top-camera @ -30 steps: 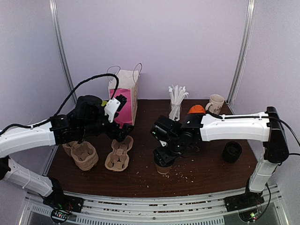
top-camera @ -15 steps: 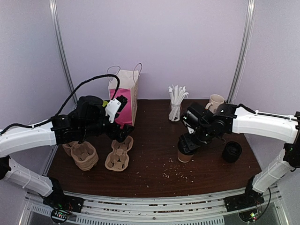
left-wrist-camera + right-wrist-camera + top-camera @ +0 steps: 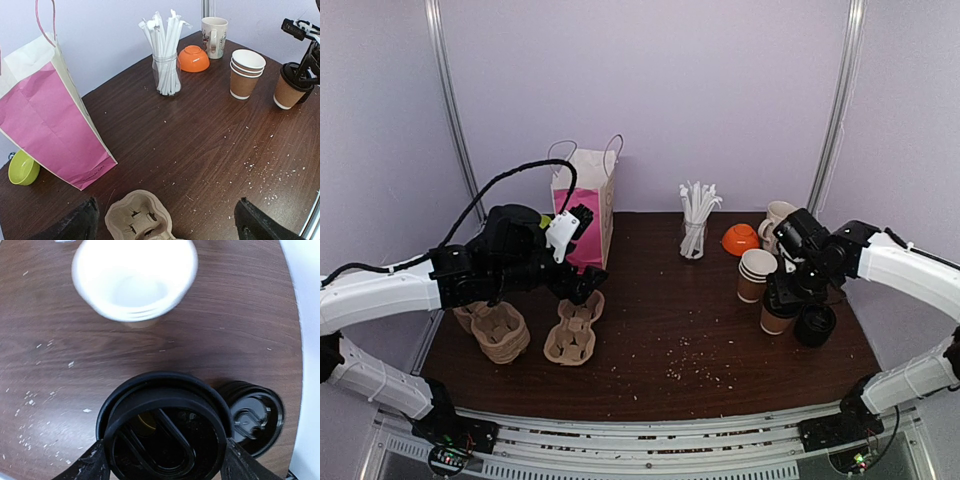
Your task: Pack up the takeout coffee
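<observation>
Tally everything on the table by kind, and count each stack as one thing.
paper bag: 1
bowls: 2, the orange bowl and the green bowl
mug: 1
jar of straws: 1
paper cup stack: 1
lidded cup: 1
black lid stack: 1
pulp cup carriers: 2
Total: 10

The right hand [image 3: 783, 298] carried the cup [image 3: 775, 320] rightward.

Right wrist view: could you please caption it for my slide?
Right gripper clasps the lidded cup beside a stack of lids, empty cups beyond.
</observation>
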Controlling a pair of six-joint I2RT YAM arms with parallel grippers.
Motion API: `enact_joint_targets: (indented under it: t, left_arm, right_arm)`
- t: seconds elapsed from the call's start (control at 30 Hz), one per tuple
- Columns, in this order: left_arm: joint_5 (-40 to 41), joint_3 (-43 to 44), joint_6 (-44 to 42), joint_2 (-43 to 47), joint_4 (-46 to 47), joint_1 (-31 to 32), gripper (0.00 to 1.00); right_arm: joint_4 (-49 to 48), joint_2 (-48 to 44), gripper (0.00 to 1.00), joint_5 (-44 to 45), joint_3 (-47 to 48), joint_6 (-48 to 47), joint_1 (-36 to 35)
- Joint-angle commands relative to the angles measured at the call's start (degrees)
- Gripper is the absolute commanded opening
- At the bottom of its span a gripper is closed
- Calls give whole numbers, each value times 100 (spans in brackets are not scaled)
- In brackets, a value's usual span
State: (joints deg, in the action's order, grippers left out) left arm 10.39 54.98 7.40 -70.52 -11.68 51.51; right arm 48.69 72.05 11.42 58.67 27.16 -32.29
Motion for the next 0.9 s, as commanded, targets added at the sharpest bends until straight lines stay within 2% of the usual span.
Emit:
enact_joint_targets:
  t: [0.0, 0.3, 0.73, 0.8, 0.87]
  left_arm:
    - [-73, 194, 53, -24, 70, -25, 98]
    - [-83, 185, 51, 25, 70, -21, 98]
    - [-143, 183, 64, -54, 71, -27, 98]
    - [-143, 185, 64, -77, 70, -27, 98]
    - [-145, 195, 60, -98, 65, -27, 98]
  right_arm:
    - [-133, -266, 66, 80, -138, -253, 757]
    - [-904, 60, 66, -510, -112, -572, 1853]
    - [-1467, 951, 65, -876, -8, -622, 2113]
    - [-1463, 987, 68, -871, -13, -633, 2112]
    - [-1431, 992, 75, -844, -22, -647, 2112]
